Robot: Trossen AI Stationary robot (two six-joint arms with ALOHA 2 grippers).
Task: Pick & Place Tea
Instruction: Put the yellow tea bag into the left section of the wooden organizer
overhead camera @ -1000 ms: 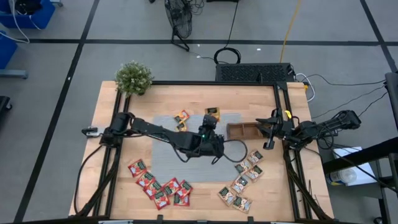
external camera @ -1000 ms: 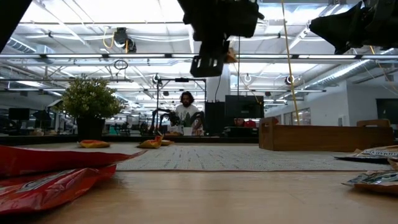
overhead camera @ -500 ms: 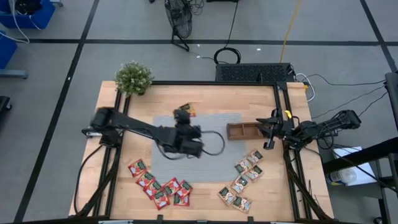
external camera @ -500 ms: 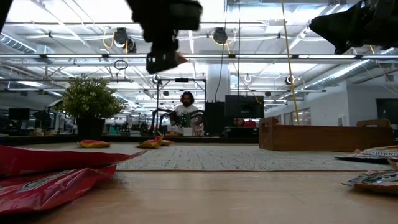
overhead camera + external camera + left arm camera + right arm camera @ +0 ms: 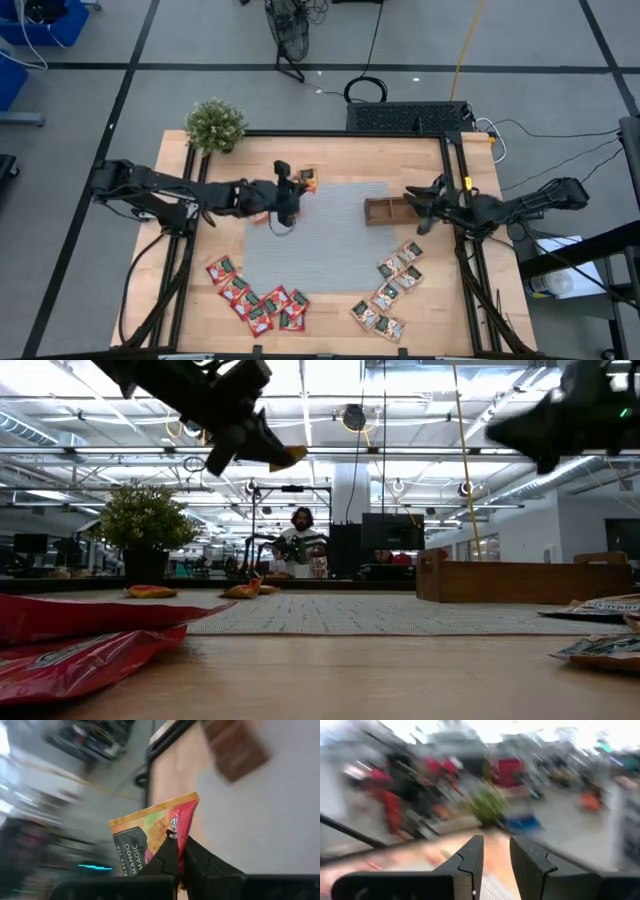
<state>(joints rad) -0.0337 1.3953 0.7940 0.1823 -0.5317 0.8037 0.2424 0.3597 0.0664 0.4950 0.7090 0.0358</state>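
Orange-yellow foil, printed "MANGO MAGIC", is showing between the closed fingers of the left tool (image 5: 179, 854): the mango tea sachet (image 5: 150, 837) is being pinched by one edge, most of it standing free above the fingertips. In the high view the left tool (image 5: 291, 188) is hanging over the far left corner of the grey mat (image 5: 330, 235), with the sachet (image 5: 307, 180) lifted clear of the surface; the low view shows it (image 5: 283, 457) well above the bench (nothing beneath is touching it).

The right tool (image 5: 412, 197) is moving above the right end of the wooden compartment tray (image 5: 385, 211), its fingers (image 5: 470, 862) standing slightly apart and gripping nothing.

Other tea sachets are lying flat on the wooden bench (image 5: 190, 290):
- a red cluster (image 5: 256, 297) off the mat's near left corner, several overlapping one another;
- a pale-and-dark-green group (image 5: 390, 290) off the mat's near right corner, some overlapping;
- one orange-yellow sachet (image 5: 262, 216) at the mat's left edge, partly under the left arm.

In the low view, two orange-yellow sachets (image 5: 246, 590) are resting at the far edge of the mat.

A potted plant (image 5: 215, 125) is standing at the bench's far left corner. A person (image 5: 299, 544) is sitting in the room behind the bench.
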